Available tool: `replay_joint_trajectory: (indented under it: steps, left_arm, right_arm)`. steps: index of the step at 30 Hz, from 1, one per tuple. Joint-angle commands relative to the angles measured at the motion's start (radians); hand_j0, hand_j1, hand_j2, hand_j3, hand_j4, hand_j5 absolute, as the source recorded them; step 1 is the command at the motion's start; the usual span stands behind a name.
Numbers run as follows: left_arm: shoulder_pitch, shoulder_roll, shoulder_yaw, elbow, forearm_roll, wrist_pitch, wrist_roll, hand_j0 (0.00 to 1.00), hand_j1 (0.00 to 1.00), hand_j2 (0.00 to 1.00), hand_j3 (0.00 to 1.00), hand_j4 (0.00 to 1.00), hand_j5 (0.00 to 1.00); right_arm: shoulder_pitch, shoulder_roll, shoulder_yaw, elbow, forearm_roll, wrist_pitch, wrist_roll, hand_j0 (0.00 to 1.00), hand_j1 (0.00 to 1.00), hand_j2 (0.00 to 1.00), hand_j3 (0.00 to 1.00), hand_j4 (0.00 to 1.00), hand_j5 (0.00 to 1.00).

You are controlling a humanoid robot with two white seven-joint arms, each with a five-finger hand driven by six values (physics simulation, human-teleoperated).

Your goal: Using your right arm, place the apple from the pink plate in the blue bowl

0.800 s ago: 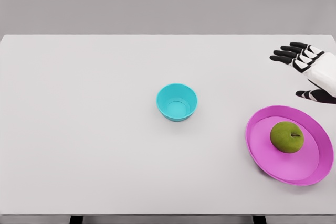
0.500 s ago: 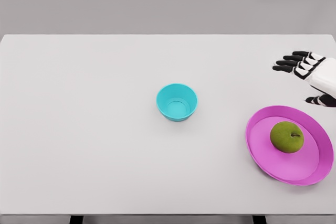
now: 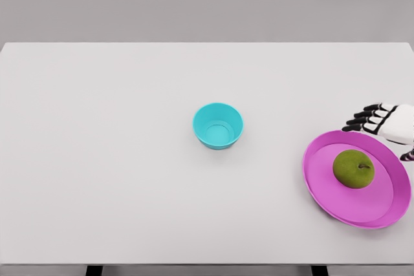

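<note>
A green apple (image 3: pixel 354 169) rests on the pink plate (image 3: pixel 323 185) at the right of the table. The blue bowl (image 3: pixel 218 125) stands empty near the table's middle, well to the left of the plate. My right hand (image 3: pixel 381 124) hovers at the plate's far right rim, just behind and right of the apple, not touching it. Its black fingers (image 3: pixel 363 117) are spread and hold nothing. The wrist runs off the right edge. My left arm does not show.
The white table (image 3: pixel 116 159) spans the whole view, with its far edge at the top and its front edge near the bottom. Two dark table legs show below the front edge.
My right hand has come down and toward me, from well behind the plate to its far right rim, closer to the apple. Apple, plate and bowl have not moved.
</note>
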Motion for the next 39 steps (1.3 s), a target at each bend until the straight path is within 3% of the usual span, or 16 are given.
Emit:
replay_joint_trajectory:
  steps: [1, 12, 24, 28, 39]
  left_arm:
    - [0.000, 0.000, 0.000, 0.000, 0.000, 0.000, 0.000, 1.00, 1.00, 1.00, 1.00, 1.00, 1.00]
    - [0.000, 0.000, 0.000, 0.000, 0.000, 0.000, 0.000, 1.00, 1.00, 1.00, 1.00, 1.00, 1.00]
    - [0.000, 0.000, 0.000, 0.000, 0.000, 0.000, 0.000, 1.00, 1.00, 1.00, 1.00, 1.00, 1.00]
    - [0.000, 0.000, 0.000, 0.000, 0.000, 0.000, 0.000, 1.00, 1.00, 1.00, 1.00, 1.00, 1.00]
    - [0.000, 0.000, 0.000, 0.000, 0.000, 0.000, 0.000, 1.00, 1.00, 1.00, 1.00, 1.00, 1.00]
  right_arm:
    - [0.000, -0.001, 0.021, -0.001, -0.006, 0.002, 0.005, 1.00, 1.00, 1.00, 1.00, 1.00, 1.00]
    - [-0.003, 0.022, 0.109, -0.001, 0.002, 0.002, 0.030, 1.00, 1.00, 1.00, 1.00, 1.00, 1.00]
    - [-0.025, 0.060, 0.135, 0.008, 0.011, 0.002, 0.030, 1.00, 1.00, 1.00, 1.00, 1.00, 1.00]
    - [-0.081, 0.074, 0.207, 0.043, 0.019, 0.002, 0.030, 1.00, 1.00, 1.00, 1.00, 1.00, 1.00]
    - [-0.081, 0.075, 0.227, 0.054, 0.022, 0.002, 0.030, 1.00, 1.00, 1.00, 1.00, 1.00, 1.00]
